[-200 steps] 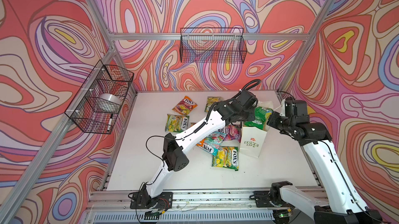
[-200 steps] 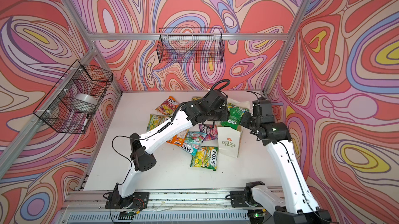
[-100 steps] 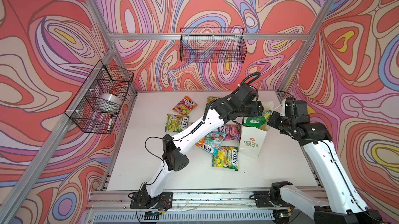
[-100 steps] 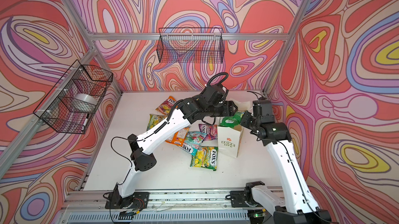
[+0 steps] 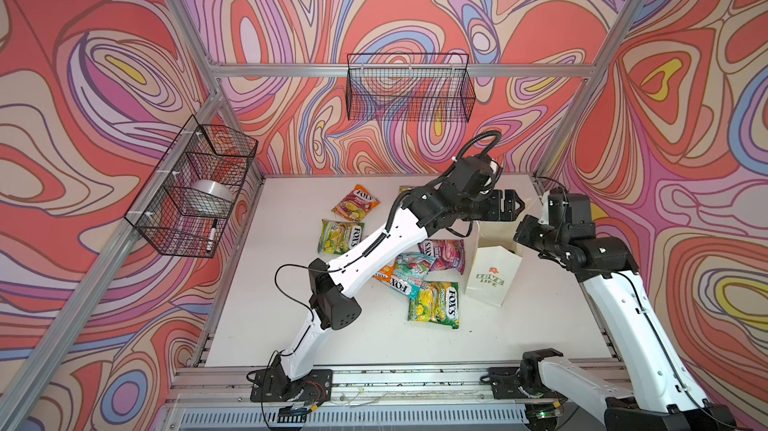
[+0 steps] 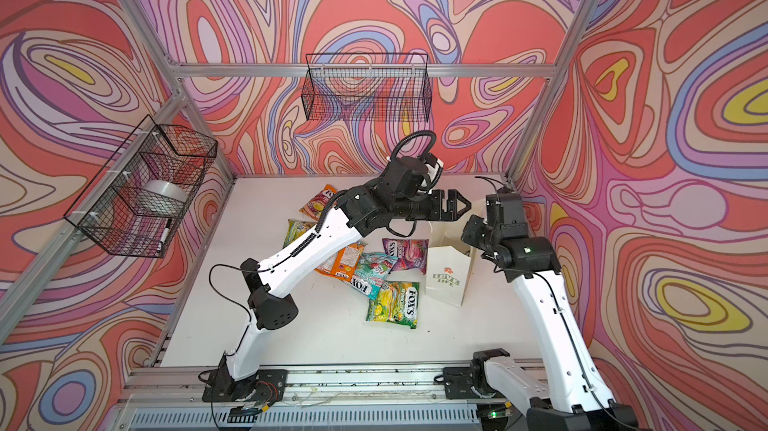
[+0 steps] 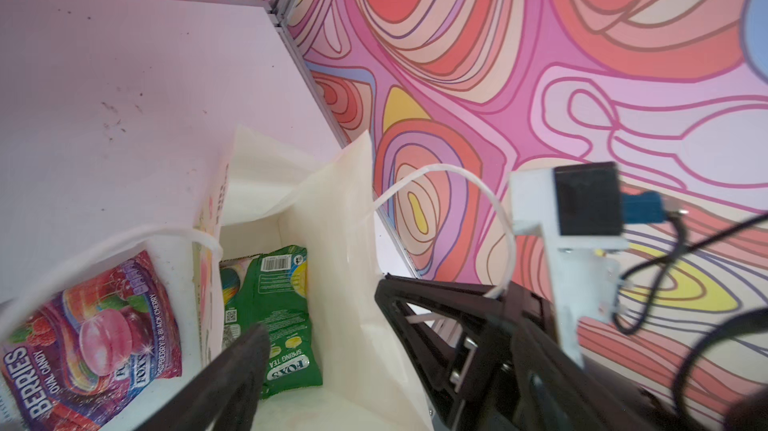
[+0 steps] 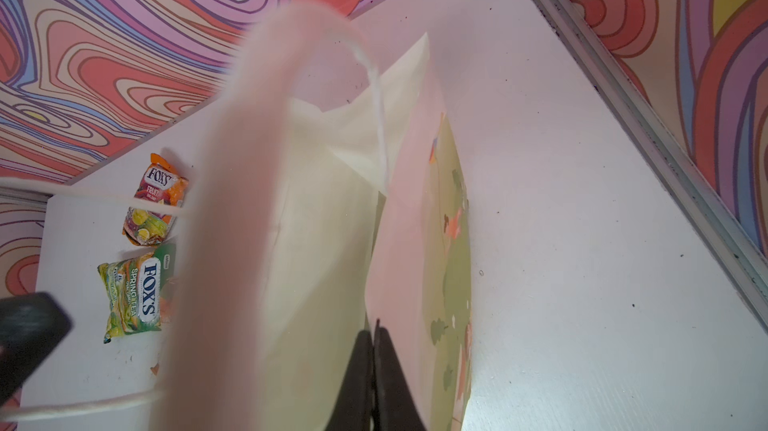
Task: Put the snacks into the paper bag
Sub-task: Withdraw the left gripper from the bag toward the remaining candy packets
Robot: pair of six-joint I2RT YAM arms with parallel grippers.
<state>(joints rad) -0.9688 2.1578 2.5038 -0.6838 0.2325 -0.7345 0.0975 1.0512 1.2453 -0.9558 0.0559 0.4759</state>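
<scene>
Holding the bag: the right hand (image 8: 374, 366) is closed flat, its two fingers pressed together on the upper edge of one wall of the paper bag (image 5: 492, 275), the wall with the picnic picture.
Left hand: the left hand (image 5: 514, 206) hovers over the open mouth of the paper bag with its jaws spread wide and nothing between them.
Paper bag: it stands upright on the white tabletop (image 5: 332, 337), with the "LOVE LIFE" side turned toward the arm bases.
Inside the bag: one green Spring Tea packet (image 7: 274, 316) lies at the bottom with its barcode side up.
Just beside the bag: the purple Berries packet (image 5: 442, 254) lies flat on the left arm's side.
Near the bag: the teal packet (image 5: 409, 273) overlaps the purple one, and a yellow-green Spring Tea packet (image 5: 434, 304) lies in front of it.
Under the left arm: an orange packet (image 5: 384, 273) is partly hidden.
Well apart from the bag: the orange Fruit packet (image 5: 355, 202) and a second yellow-green packet (image 5: 340, 235) lie beyond the left arm.
</scene>
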